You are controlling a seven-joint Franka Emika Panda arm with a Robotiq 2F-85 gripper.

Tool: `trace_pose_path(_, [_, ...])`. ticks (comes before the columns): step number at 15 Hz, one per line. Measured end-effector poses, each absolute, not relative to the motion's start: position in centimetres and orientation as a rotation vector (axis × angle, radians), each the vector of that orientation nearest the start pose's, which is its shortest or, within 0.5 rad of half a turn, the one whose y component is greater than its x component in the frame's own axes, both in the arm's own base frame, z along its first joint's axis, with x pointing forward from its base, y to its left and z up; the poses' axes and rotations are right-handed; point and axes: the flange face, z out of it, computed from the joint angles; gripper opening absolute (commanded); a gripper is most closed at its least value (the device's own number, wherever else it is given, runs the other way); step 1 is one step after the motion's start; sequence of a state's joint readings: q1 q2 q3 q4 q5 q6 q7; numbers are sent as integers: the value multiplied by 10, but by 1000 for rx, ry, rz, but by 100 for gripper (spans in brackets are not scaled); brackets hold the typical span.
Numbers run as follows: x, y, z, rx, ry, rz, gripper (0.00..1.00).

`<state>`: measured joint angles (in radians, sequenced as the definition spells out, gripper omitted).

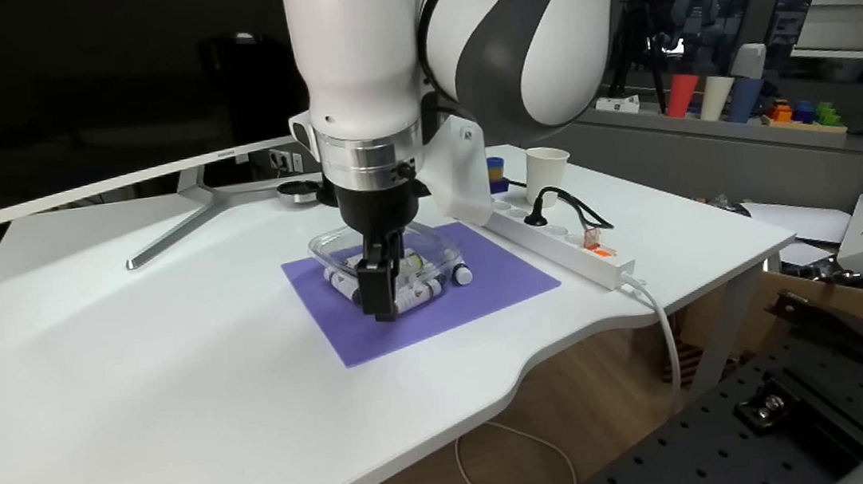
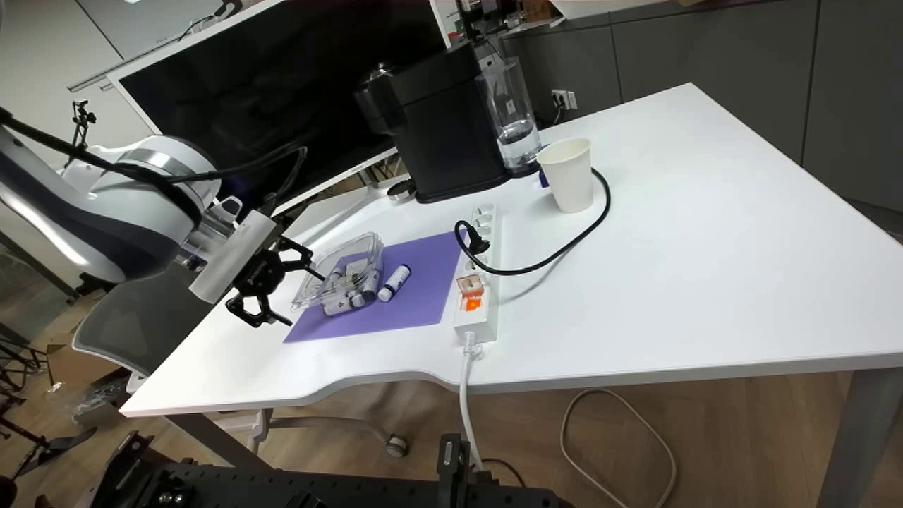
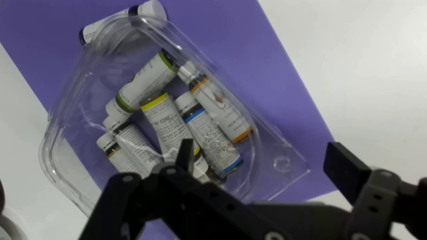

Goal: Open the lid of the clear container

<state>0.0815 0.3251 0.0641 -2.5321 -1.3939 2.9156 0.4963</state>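
The clear container is a low transparent box on a purple mat, with several white-labelled bottles showing through. It also shows in an exterior view, partly behind my gripper. In the wrist view the transparent lid lies over the bottles. A clear flat corner with a small round mark juts out from the rounded rim; I cannot tell if it belongs to lid or box. My gripper is open and empty, its fingers on either side of this corner. In an exterior view the gripper is at the container's near edge; contact is unclear.
A loose bottle lies on the purple mat beside the container. A white power strip with a black plug runs along the mat's side. A paper cup, a tall black box and a monitor stand behind.
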Motion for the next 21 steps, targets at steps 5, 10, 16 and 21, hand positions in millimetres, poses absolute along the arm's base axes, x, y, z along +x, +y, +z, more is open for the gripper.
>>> trace_pose_path(5, [397,131,147,-2944,-1645,-291,100])
trace_pose_path(10, [401,138,162,-2933,-1633,-362,100])
trace_pose_path(16, [398,135,175,-2987,-1522,-373,100])
trace_pose_path(21, [399,133,175,-2992,-1523,-373,100])
